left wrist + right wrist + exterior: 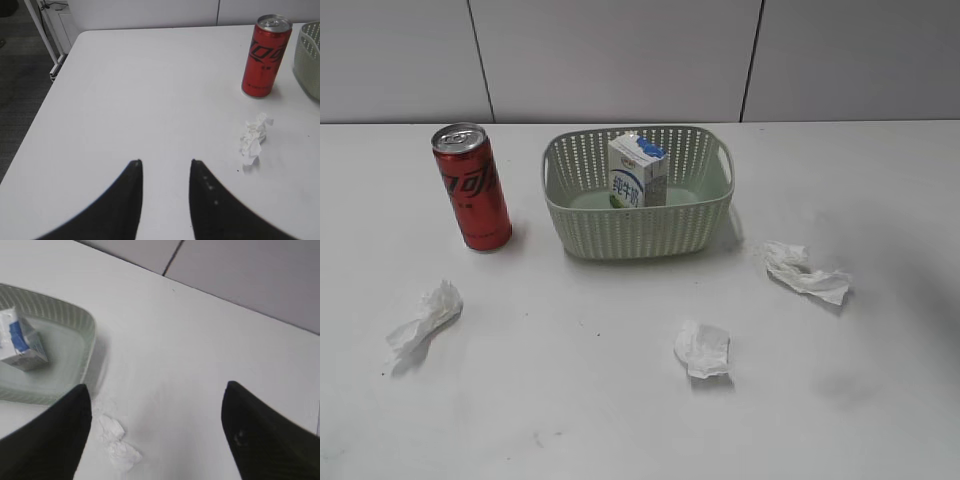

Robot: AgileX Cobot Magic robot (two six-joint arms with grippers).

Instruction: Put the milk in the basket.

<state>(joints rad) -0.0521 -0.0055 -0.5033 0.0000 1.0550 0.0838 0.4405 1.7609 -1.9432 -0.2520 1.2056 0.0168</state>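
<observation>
The milk (638, 171), a small white carton with a blue top corner and blue characters, stands upright inside the pale green perforated basket (640, 232) at the table's middle back. In the right wrist view the milk (20, 342) sits in the basket (85, 327) at the left edge. My right gripper (156, 387) is wide open and empty, above bare table to the right of the basket. My left gripper (165, 162) is open and empty, above the table's left part, well short of the basket's edge (307, 60). Neither gripper shows in the exterior view.
A tall red soda can (471, 187) stands left of the basket and also shows in the left wrist view (265, 55). Crumpled tissues lie at front left (423, 322), front middle (703, 349) and right (805, 272). The table's left edge (40, 125) drops to the floor.
</observation>
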